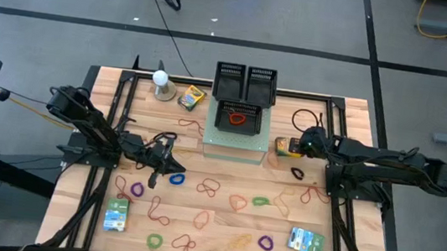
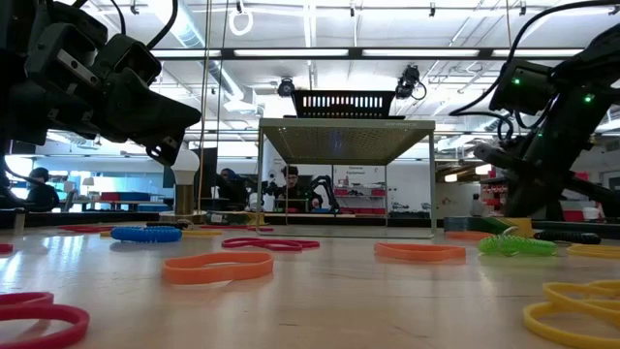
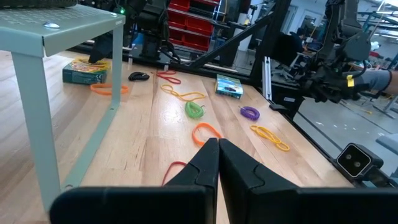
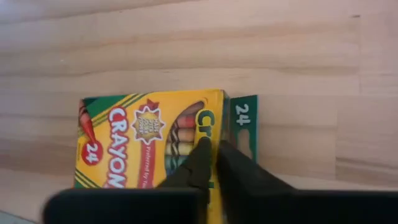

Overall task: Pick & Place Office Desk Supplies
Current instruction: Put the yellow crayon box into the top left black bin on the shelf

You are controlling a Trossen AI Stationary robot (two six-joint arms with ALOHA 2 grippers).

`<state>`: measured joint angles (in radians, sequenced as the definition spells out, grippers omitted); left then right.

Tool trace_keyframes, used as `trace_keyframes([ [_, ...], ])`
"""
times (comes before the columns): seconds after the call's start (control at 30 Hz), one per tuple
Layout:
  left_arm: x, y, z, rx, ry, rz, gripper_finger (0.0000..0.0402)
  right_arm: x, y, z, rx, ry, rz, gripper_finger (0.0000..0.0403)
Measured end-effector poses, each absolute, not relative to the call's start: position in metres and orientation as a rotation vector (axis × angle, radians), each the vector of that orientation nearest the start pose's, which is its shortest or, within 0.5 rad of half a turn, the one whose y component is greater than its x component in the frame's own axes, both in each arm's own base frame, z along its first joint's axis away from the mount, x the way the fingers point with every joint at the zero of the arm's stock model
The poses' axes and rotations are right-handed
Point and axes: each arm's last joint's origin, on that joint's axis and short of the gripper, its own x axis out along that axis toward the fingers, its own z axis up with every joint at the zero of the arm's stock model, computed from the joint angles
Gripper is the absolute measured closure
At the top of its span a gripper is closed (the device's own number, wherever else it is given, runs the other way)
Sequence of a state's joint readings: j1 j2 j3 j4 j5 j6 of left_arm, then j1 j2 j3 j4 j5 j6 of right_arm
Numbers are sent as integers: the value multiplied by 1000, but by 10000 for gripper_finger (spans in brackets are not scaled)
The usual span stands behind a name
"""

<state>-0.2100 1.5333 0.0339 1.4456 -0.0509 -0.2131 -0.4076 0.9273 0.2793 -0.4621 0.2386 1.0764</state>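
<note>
From above, the right gripper (image 1: 300, 145) hid one end of the yellow cardboard crayon box (image 1: 282, 146) lying beside the pale green stand (image 1: 234, 149). The left gripper (image 1: 170, 166) reached low over the wooden table (image 1: 221, 218) among scattered rubber bands.

At table height, a red and a yellow band (image 2: 217, 267) lay nearest.

The left wrist view showed its fingers pressed together, empty.

The right wrist view showed fingers closed, tips at the box's edge, gripping nothing.

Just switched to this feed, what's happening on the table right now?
The right gripper is shut, its tips over a crayon box lying flat beside the raised stand; no grip shows. The left gripper is shut and empty above the table among scattered rubber bands. One red band already lies in a black tray.
</note>
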Motion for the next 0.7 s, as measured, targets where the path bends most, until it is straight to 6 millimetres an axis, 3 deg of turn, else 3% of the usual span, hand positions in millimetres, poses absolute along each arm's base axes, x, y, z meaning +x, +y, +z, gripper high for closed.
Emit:
trace_keyframes([
  [0.43,180,-37,122,-205,71,-152,383,135,-61,167,825,794,-1064,401],
  [0.7,180,-37,121,-204,78,-151,383,144,-43,194,637,841,-1019,402],
])
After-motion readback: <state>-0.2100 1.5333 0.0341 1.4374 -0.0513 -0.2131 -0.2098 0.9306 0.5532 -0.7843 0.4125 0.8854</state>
